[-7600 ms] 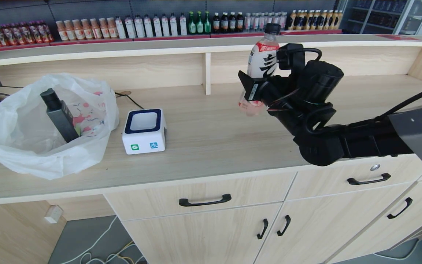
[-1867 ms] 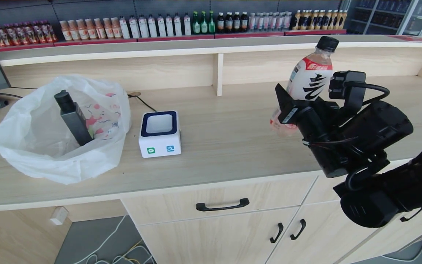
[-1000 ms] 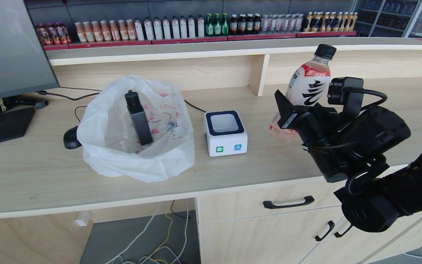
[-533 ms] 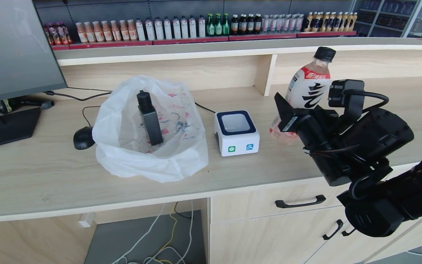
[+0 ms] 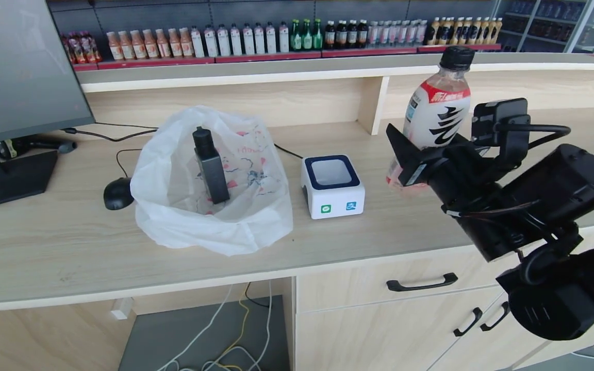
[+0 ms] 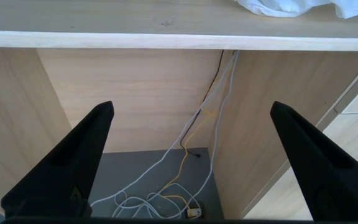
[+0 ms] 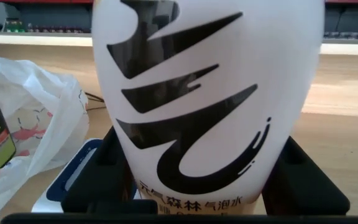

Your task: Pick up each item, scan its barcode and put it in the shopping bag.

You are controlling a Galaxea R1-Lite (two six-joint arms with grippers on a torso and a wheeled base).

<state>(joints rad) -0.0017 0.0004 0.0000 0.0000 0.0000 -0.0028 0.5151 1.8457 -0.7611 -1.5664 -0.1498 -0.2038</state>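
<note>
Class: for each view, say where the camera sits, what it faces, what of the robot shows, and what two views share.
Head view: on the head, looking down at the counter; right gripper holding the bottle.
Left wrist view: left wrist, facing cables under the counter; open left gripper.
Right wrist view: right wrist, close behind the bottle; right gripper around it.
Shared by head and right wrist: bottle, shopping bag, scanner.

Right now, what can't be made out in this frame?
1. Barcode of the bottle: unseen in head and right wrist views; the right gripper covers its lower part.
2. Base of the dark bottle: head view, hidden inside the shopping bag.
3. Most of the shopping bag: left wrist view, cut off by the frame edge.
</note>
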